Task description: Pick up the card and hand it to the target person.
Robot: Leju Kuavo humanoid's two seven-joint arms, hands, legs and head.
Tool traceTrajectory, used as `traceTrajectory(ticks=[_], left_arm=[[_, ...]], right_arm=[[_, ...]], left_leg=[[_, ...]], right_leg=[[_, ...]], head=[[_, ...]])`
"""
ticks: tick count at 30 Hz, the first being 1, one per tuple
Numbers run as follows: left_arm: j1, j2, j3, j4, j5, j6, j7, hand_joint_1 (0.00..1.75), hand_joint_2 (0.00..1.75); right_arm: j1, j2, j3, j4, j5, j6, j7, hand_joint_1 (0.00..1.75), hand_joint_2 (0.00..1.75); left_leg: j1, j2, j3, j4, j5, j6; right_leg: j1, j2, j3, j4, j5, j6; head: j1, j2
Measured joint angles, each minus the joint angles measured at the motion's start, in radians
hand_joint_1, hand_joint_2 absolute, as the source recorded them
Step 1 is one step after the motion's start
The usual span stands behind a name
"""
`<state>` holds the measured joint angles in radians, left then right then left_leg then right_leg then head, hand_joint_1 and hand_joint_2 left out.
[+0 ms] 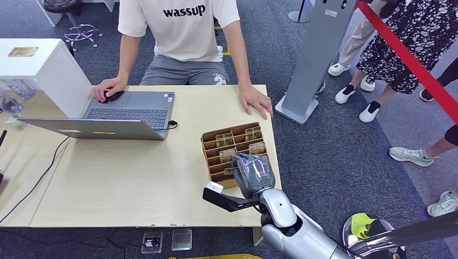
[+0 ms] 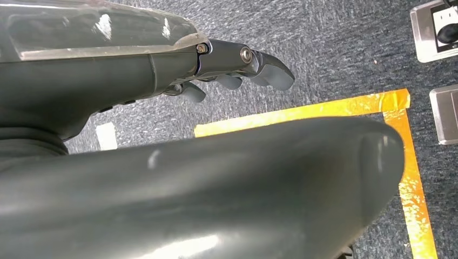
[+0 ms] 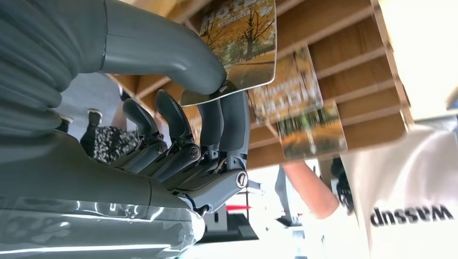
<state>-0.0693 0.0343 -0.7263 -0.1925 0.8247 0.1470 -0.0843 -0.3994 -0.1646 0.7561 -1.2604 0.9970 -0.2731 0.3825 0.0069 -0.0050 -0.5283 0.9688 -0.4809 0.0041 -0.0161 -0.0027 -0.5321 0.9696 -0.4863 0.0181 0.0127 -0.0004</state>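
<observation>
Pinching a card point(image 3: 237, 48) between thumb and fingers of the right hand point(image 3: 178, 108) at the cardboard rack point(image 1: 216, 162), presumably to lift it free.

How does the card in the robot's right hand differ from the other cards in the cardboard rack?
The held card is pinched between the thumb and fingers of the right hand; the other cards sit free in their slots, touched by nothing. The held card stands nearest the robot in the cardboard rack; the others stand in slots further toward the person. Part of the held card is hidden by the thumb. All show an autumn tree picture.
</observation>
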Motion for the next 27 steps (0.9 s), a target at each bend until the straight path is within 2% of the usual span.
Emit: traceTrajectory(ticks=[17, 21, 27], left_arm=[[0.000, 0.001, -0.013, 0.000, 0.026, -0.004, -0.010, 0.00, 0.00], [-0.001, 0.000, -0.021, 0.000, 0.022, -0.010, -0.009, 0.00, 0.00], [-0.010, 0.000, -0.042, 0.000, 0.015, -0.014, 0.001, 0.00, 0.00]], right_arm=[[-0.058, -0.052, -0.037, -0.296, -0.037, 0.009, -0.002, 1.48, 1.75], [-0.085, -0.054, -0.041, -0.334, -0.041, -0.036, -0.033, 1.48, 1.75], [-0.141, -0.037, -0.041, -0.292, -0.081, -0.167, -0.140, 1.48, 1.75]], left_leg=[[0.000, 0.000, 0.000, 0.000, 0.000, 0.000], [0.000, 0.000, 0.000, 0.000, 0.000, 0.000], [0.000, 0.000, -0.001, 0.000, 0.000, 0.000]], right_leg=[[0.000, 0.000, 0.000, 0.000, 0.000, 0.000], [0.000, 0.000, 0.000, 0.000, 0.000, 0.000], [0.000, 0.000, 0.000, 0.000, 0.000, 0.000]], head=[[0.000, 0.000], [0.000, 0.000], [0.000, 0.000]])
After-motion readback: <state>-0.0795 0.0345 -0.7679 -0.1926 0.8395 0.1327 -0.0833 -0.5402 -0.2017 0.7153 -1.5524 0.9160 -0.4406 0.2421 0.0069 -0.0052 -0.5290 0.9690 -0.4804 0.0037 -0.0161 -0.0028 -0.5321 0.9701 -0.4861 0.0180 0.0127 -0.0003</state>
